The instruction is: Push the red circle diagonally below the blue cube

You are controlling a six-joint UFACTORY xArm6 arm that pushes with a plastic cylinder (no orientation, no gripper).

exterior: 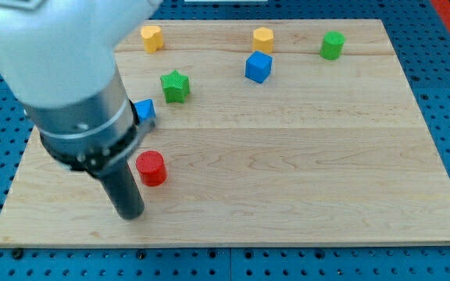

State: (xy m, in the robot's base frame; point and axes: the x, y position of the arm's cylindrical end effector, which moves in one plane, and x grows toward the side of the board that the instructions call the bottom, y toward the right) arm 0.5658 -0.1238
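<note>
My tip (pixel 130 215) sits low on the view's left side of the wooden board (pixel 303 179), just left of and slightly below the red circle (pixel 151 168) — close beside it, contact not resolvable from this angle. There is no pincer on this arm, only the rod, so nothing opens, closes or grips. Tip placement fits the task: the red circle has to travel rightward and upward, so a start from its lower left makes sense.

Just above, a small blue block (pixel 144 110) is partly hidden by the arm's housing; shape probably a wedge, not certain. Up and right of it, a green star (pixel 175 86). At the view's top, a yellow block (pixel 152 37) near the board's edge.

Further right — the blue cube (pixel 258 67), well apart from the red circle, with a second yellow block (pixel 263 39) just above it. Rightmost, a green block (pixel 333 44).

Judgement: push barely begun, if at all. Open wood lies between the red circle and the spot diagonally below the blue cube; the green star is off the likely path.
</note>
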